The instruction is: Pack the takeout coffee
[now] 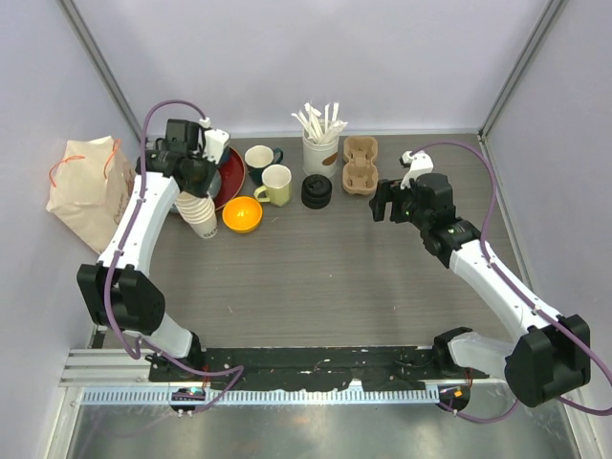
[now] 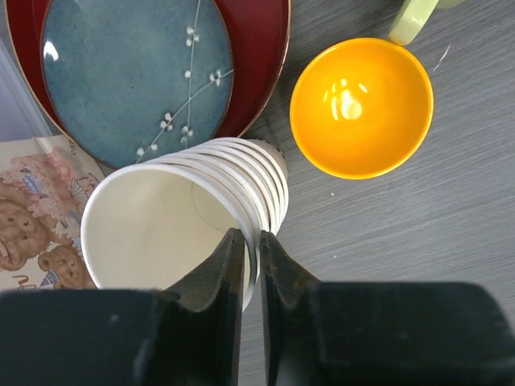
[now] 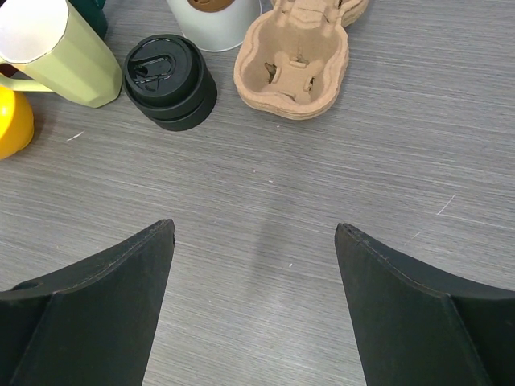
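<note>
No lidded white takeout cups show in any view. A stack of plain lidless white paper cups [image 1: 202, 215] stands at the left. My left gripper [image 2: 252, 235] is shut on the rim of the top cup [image 2: 153, 229], with one finger inside and one outside; it also shows in the top view [image 1: 196, 180]. A stack of black plastic lids [image 1: 316, 190] sits mid-table and shows in the right wrist view [image 3: 169, 71]. A brown cardboard cup carrier [image 1: 360, 164] lies beside it. My right gripper [image 3: 255, 229] is open and empty above bare table, short of the lids and the carrier [image 3: 294, 64].
A paper bag [image 1: 88, 186] stands at the far left. A red plate [image 2: 265, 48] holds a blue plate [image 2: 129, 72]. An orange bowl [image 2: 362, 104], a pale yellow mug [image 1: 276, 184], a dark mug [image 1: 260, 158] and a white cup of stirrers [image 1: 320, 143] crowd the back.
</note>
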Action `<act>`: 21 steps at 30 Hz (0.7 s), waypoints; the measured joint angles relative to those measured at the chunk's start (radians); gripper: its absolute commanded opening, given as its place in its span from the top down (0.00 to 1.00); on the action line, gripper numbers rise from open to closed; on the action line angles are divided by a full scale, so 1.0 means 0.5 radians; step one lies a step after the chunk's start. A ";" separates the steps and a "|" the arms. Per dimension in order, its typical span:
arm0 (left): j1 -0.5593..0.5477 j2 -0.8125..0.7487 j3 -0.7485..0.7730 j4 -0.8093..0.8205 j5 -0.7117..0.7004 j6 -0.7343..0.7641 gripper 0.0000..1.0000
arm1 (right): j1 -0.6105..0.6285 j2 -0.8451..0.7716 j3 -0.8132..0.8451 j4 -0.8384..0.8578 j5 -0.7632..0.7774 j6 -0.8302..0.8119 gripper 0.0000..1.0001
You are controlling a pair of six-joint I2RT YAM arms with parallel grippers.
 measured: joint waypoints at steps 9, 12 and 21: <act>0.000 -0.008 0.000 -0.002 -0.024 -0.002 1.00 | 0.000 -0.004 0.000 -0.005 0.000 -0.005 0.14; 0.000 -0.030 0.000 -0.002 -0.024 0.001 1.00 | 0.000 -0.004 0.000 -0.007 0.000 -0.005 0.14; 0.000 -0.161 0.001 -0.002 -0.026 0.057 1.00 | 0.000 -0.004 0.000 -0.014 0.000 -0.005 0.14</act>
